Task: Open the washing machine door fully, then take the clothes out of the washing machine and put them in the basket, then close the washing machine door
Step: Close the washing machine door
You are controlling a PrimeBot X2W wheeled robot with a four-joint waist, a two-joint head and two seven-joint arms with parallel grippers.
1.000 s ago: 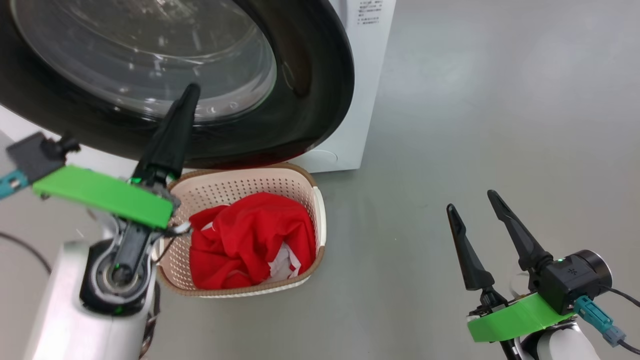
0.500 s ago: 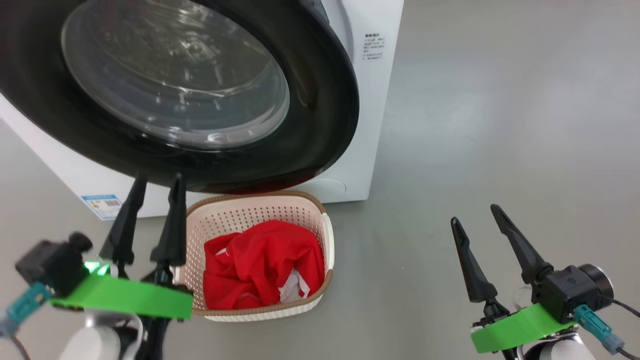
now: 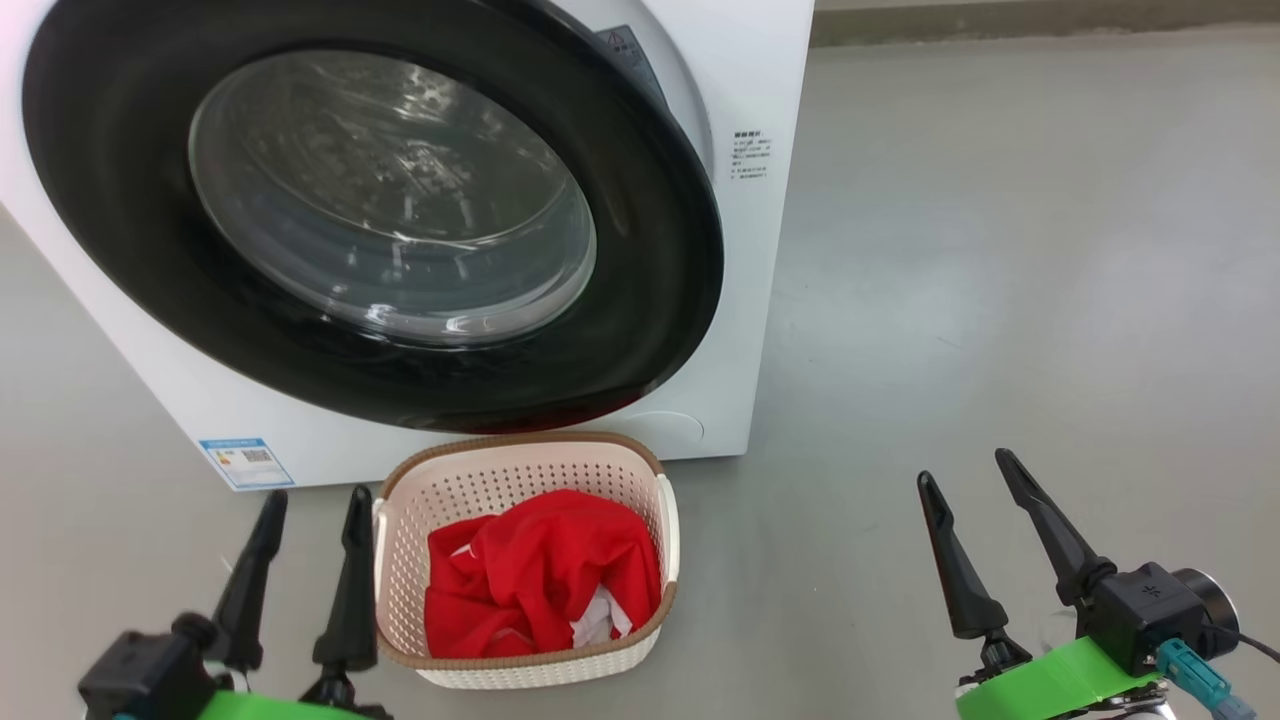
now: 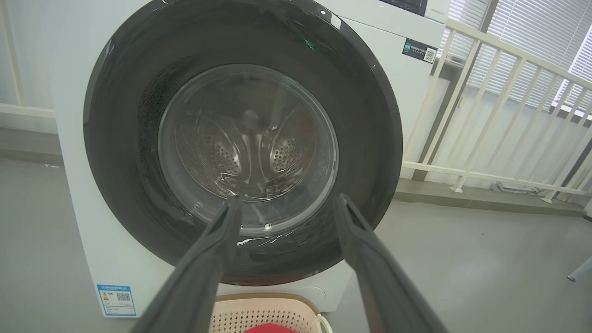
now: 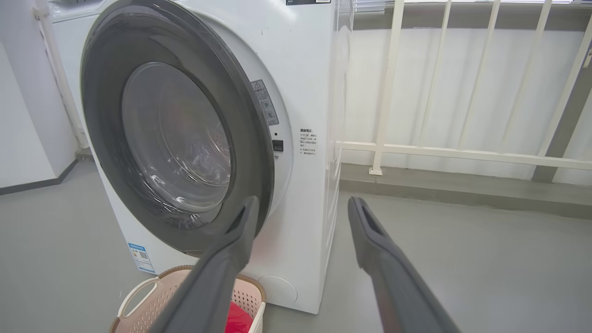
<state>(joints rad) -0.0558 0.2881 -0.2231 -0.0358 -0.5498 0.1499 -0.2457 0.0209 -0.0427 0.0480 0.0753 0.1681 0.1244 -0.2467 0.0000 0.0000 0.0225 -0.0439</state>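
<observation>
Head view: the clothes [image 3: 540,575] lie in the basket [image 3: 500,478] at 6 o'clock, just below the washing machine door [image 3: 650,300]. The left gripper [image 3: 315,495] at 7 and the right gripper [image 3: 964,467] at 4 both have fingers apart, empty. Left wrist view: the door covers the drum [image 4: 222,159]. Right wrist view: the basket sits at 7.

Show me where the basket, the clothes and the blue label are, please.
basket [image 3: 500,485]: head view, on the perforated back wall, inside.
clothes [image 3: 545,570]: head view, on the middle of the red fabric.
label [image 3: 246,462]: head view, on the middle of the blue sticker.
</observation>
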